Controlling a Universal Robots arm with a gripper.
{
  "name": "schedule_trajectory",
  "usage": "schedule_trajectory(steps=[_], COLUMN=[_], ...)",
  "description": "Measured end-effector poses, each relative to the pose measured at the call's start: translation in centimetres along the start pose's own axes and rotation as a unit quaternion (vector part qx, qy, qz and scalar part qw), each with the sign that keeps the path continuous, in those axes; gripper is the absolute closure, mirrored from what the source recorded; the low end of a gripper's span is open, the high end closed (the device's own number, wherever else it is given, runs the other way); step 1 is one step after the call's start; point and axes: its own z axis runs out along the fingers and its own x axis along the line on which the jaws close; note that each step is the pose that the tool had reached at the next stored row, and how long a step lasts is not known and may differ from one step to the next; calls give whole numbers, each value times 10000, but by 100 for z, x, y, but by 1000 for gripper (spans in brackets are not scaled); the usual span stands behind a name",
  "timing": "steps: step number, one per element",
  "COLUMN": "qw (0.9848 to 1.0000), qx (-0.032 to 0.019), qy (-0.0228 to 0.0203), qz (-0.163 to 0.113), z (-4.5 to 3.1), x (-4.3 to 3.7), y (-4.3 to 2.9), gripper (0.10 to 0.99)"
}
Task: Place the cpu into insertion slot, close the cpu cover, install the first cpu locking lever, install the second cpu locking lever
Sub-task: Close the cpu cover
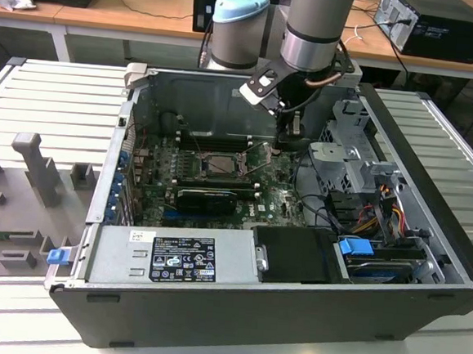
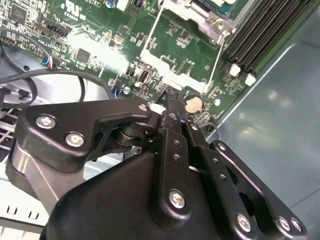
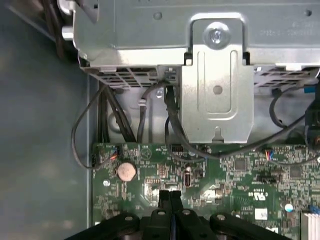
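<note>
The insertion slot (image 1: pixel 221 164) sits mid-motherboard in the open computer case, a dark square with a silver frame around a dull grey centre. I cannot tell the cpu from the pin field there, nor how the cpu cover lies. One silver corner of the socket (image 2: pixel 212 15) appears in the second wrist view. Two thin wire levers (image 2: pixel 150 32) (image 2: pixel 215 65) reach out from it over the green board. My gripper (image 1: pixel 293 139) hangs low inside the case, to the exterior view's right of the socket. Its fingers (image 3: pixel 169 196) (image 2: pixel 170 94) are shut with nothing between them, just above the board near a coin battery (image 3: pixel 126 171).
Long black memory slots (image 2: pixel 260 35) run beside the socket. A black card (image 1: pixel 210 198) lies in front of it. A metal drive cage (image 3: pixel 217 95) with black cables (image 3: pixel 170 120) stands close beyond the fingertips. The power supply (image 1: pixel 173 258) fills the case's near side.
</note>
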Motion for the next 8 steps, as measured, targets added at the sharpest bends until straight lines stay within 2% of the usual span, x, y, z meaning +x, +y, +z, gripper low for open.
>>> schedule_trajectory(steps=[5, 7, 8], qw=[10000, 10000, 10000], qx=[1, 0, 0], qy=[1, 0, 0], qz=[-9, -9, -9], z=[91, 93, 93], x=[-8, -9, -10], y=[0, -6, -31], gripper=[980, 980, 980])
